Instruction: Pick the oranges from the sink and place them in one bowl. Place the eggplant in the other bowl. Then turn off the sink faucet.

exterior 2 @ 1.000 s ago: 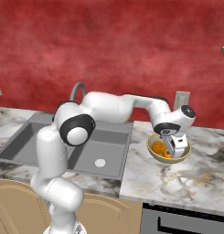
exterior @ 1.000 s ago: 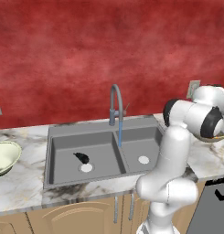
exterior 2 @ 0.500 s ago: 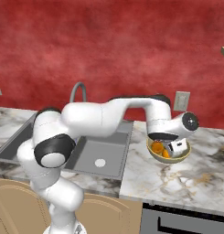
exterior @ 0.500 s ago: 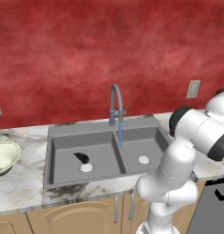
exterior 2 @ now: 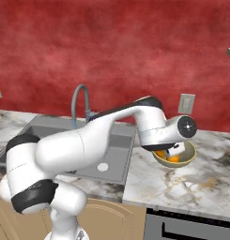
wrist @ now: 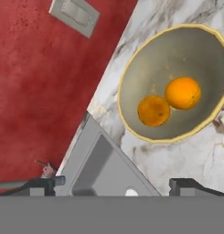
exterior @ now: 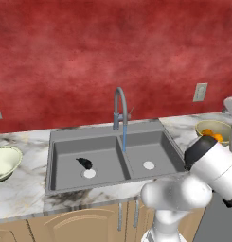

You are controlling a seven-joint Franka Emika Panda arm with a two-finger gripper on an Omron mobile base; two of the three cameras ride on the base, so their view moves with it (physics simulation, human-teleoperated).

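Your tool point(wrist: 113, 185) stands open and empty above the round tan bowl point(wrist: 131, 73), both bright oranges point(wrist: 167, 101) inside. The small black eggplant point(exterior: 84, 163) lies far left by the basin drain; a hasty swing risks clipping the grey arched faucet point(exterior: 120, 108).

We see a red wall point(exterior: 112, 52) with a grey outlet plate point(exterior: 200, 92), marble countertop point(exterior: 22, 198), and tan cabinet doors point(exterior: 89, 224) beneath

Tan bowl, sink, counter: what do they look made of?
Tan bowl: looks like glazed ceramic, with a smooth yellow rim and dull olive inside. Sink: matte grey, maybe composite or brushed metal. Counter: polished marble look, white with grey and brown veins.
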